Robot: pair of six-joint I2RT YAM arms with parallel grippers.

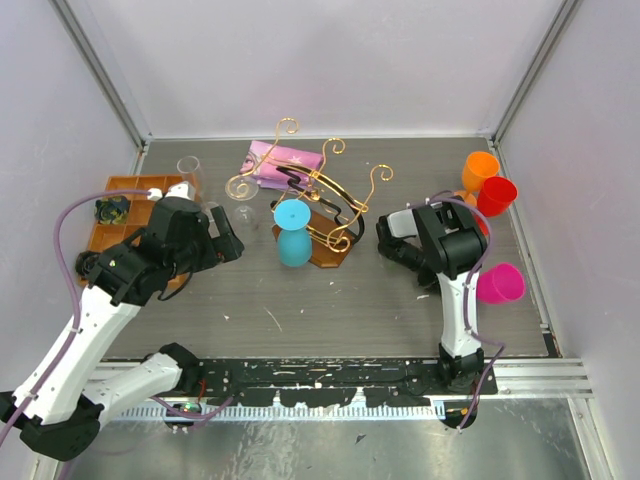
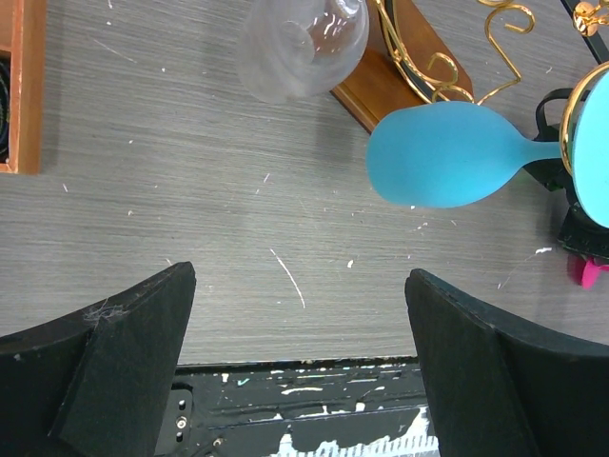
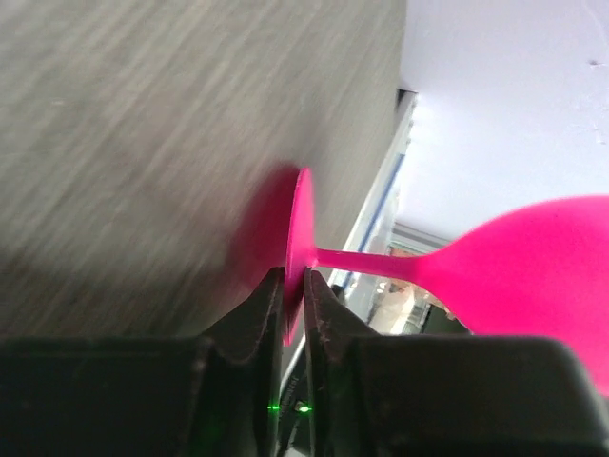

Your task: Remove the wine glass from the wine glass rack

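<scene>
Pink wine glass [image 1: 500, 283] lies on the right side of the bench [image 1: 350, 300], well apart from the gold wine glass rack [image 1: 322, 196]. Its flat foot is pinched between the narrow fingers of the right claw [image 3: 295, 281]. A blue wine glass [image 1: 293, 240] hangs by its foot from the rack's rail, and the left claw [image 2: 300, 276] hovers nearby, spread wide and empty.
</scene>
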